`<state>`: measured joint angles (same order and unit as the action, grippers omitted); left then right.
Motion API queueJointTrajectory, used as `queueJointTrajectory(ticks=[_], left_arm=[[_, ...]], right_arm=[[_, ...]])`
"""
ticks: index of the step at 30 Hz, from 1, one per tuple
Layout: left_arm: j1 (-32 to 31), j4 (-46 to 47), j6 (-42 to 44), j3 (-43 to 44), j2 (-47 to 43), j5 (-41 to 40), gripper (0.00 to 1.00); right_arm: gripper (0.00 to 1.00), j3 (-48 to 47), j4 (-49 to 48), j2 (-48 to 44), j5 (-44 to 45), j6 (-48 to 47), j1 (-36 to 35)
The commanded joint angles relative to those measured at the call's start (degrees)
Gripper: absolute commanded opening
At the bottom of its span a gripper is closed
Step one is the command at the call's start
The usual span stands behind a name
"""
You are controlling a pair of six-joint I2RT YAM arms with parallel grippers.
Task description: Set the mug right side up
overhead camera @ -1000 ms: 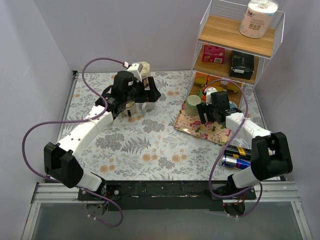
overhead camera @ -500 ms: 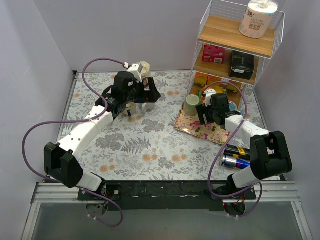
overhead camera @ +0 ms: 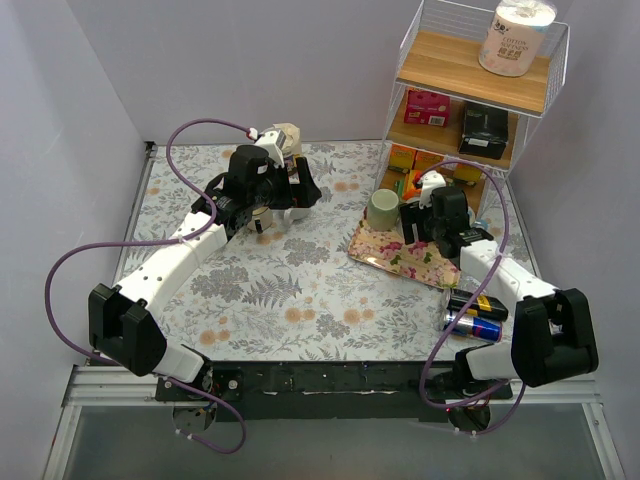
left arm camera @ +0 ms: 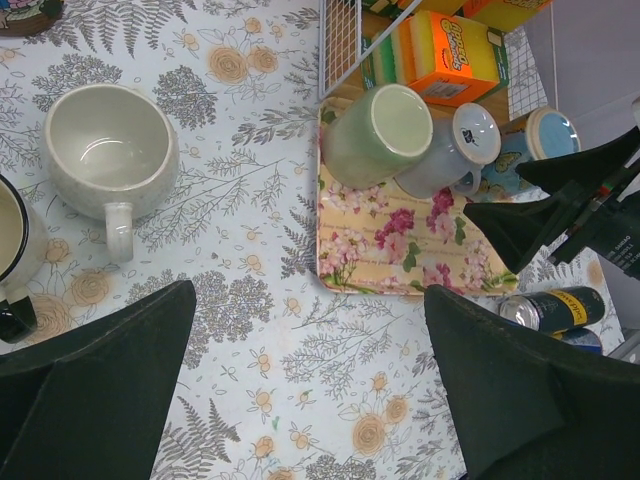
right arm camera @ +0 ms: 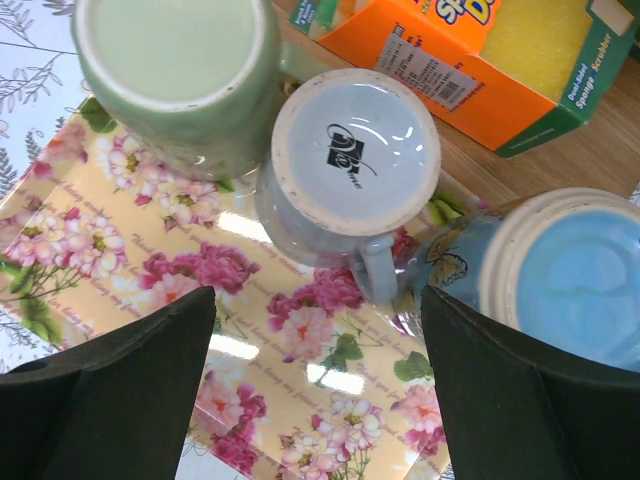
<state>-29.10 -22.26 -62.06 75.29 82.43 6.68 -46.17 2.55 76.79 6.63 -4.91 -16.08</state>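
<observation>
Three mugs stand upside down on a flowered tray (overhead camera: 385,258) near the far right corner of the desk. The grey mug (right arm camera: 355,150) is in the middle, base up, with its handle towards the near edge. The right gripper (right arm camera: 315,295) hovers over it with its jaws spread wide and nothing between them. The green mug (right arm camera: 170,70) crowds the grey mug on the left, and the blue mug (right arm camera: 560,280) sits just beside its handle. An orange sponge box (right arm camera: 480,50) lies close behind on the lowest board of a wire shelf (overhead camera: 470,75).

The left gripper (left arm camera: 308,290) hangs wide and empty towards the far left corner, near an upright white mug (left arm camera: 105,150). Two cans (overhead camera: 478,315) lie by the right edge, near the right arm. A fern-and-flower cloth (overhead camera: 290,290) covers the desk, and the walls are pale lilac.
</observation>
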Motion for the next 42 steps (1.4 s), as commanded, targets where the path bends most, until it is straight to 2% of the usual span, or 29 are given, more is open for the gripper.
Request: queueJointTrajectory(ticks=[1, 12, 14, 16, 20, 23, 28, 31, 37, 42], left_arm=[[-0.17, 0.11, -0.25, -0.67, -2.01, 0.62, 0.98], [-0.08, 0.11, -0.25, -1.02, -2.10, 1.06, 0.98], [-0.08, 0.02, -0.34, -1.11, -2.10, 1.06, 0.98], [-0.16, 0.11, -0.34, -1.11, -2.10, 0.97, 0.98], [-0.16, 0.11, -0.52, -1.02, -1.84, 1.06, 0.98], [-0.17, 0.11, -0.60, -1.19, -1.75, 1.14, 0.98], [-0.16, 0.11, -0.60, -1.55, -1.66, 1.23, 0.98], [-0.08, 0.02, -0.60, -1.55, -1.57, 1.32, 0.98], [-0.17, 0.03, -0.60, -1.55, -1.40, 1.32, 0.98], [-0.17, 0.11, -0.60, -1.72, -1.49, 1.23, 0.98]], right_arm=[[0.90, -1.64, -1.84, 0.98, 3.04, -1.51, 1.05], [0.88, 1.08, -11.50, 6.96, 1.02, -2.74, 2.28], [0.83, 1.52, -12.04, 7.32, 0.66, -2.65, 2.45], [0.71, 1.87, -12.48, 7.58, -0.30, -2.65, 2.45], [0.56, 2.05, -11.34, 8.11, -1.80, -2.56, 2.54], [0.52, 2.49, -11.07, 7.50, -2.15, -2.13, 2.63], [0.54, 2.75, -10.63, 7.84, -1.36, -2.30, 2.54], [0.53, 2.58, -10.37, 8.54, -1.97, -2.30, 2.63], [0.38, -0.05, -7.12, 11.44, 0.75, -0.28, 2.54], [0.34, -0.15, -7.03, 10.66, 3.03, -0.01, 2.54]])
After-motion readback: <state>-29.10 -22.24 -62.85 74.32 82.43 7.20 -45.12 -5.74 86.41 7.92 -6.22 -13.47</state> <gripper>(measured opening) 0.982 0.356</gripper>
